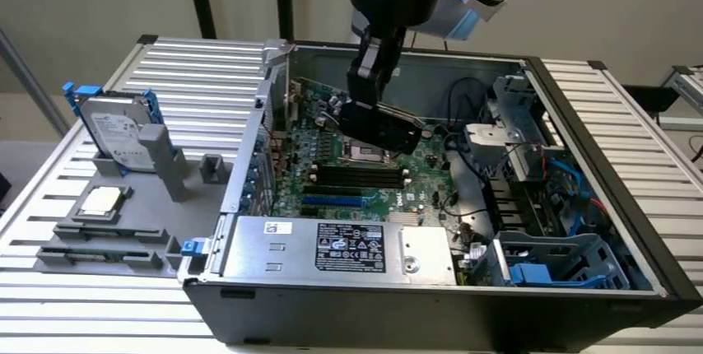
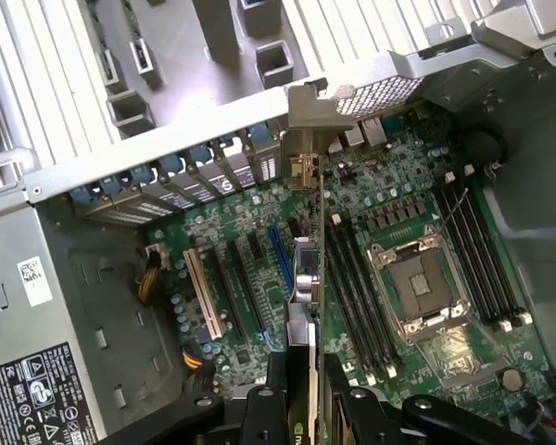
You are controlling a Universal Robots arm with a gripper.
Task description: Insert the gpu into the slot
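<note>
The end effector (image 2: 302, 400) is clamped on the gpu (image 2: 306, 278), one dark finger (image 2: 259, 413) pressed to each flat face, so the card shows edge-on in the wrist view, with its silver bracket (image 2: 301, 116) at the far end by the rear wall of the case. In the exterior view the end effector (image 1: 368, 105) hangs from the arm inside the open computer case (image 1: 439, 313), carrying the gpu (image 1: 383, 130) tilted over the green motherboard (image 1: 423, 169), above the square silver CPU socket (image 1: 360, 153). The card is not seated: the slot (image 1: 332, 202), a bright-blue strip, lies bare on the board nearer the power supply (image 1: 329, 247). From the wrist camera the slot (image 2: 276, 264) runs roughly parallel to the card's edge and just beside it, while the black memory slots (image 2: 347, 297) and the CPU socket (image 2: 424, 289) lie on the card's other side. Outside the case, on the slatted desk (image 1: 66, 296) at the exterior view's left, a grey hard drive (image 1: 115, 133) with blue rails stands upright in a grey holder, and a square processor chip (image 1: 101, 200) rests nearby.
</note>
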